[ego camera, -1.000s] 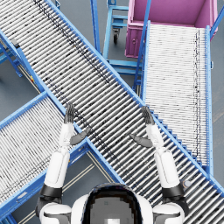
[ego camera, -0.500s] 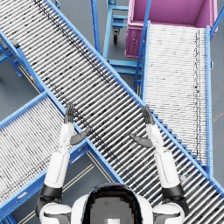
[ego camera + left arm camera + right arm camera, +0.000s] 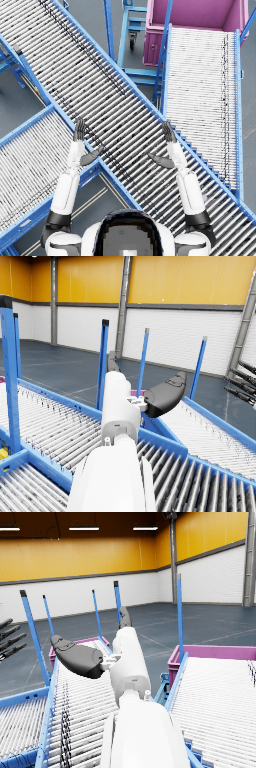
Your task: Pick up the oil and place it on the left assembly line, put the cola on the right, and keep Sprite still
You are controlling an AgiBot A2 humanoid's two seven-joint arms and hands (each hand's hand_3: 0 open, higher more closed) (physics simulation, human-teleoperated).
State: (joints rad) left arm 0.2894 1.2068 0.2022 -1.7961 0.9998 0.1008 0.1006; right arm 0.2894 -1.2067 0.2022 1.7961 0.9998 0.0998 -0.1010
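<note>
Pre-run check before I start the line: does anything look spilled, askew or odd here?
Nothing is spilled, tipped or damaged. One oddity: beside the right forearm, only the pale edge of an item shows on the diagonal conveyor. The left hand and right hand hover over it, open and empty.

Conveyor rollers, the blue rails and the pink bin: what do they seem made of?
Conveyor rollers: likely bare metal, pale grey with a dull sheen. Blue rails: probably painted steel, even flat colour. Pink bin: looks like moulded plastic, smooth matte walls; a render, so uncertain.
</note>
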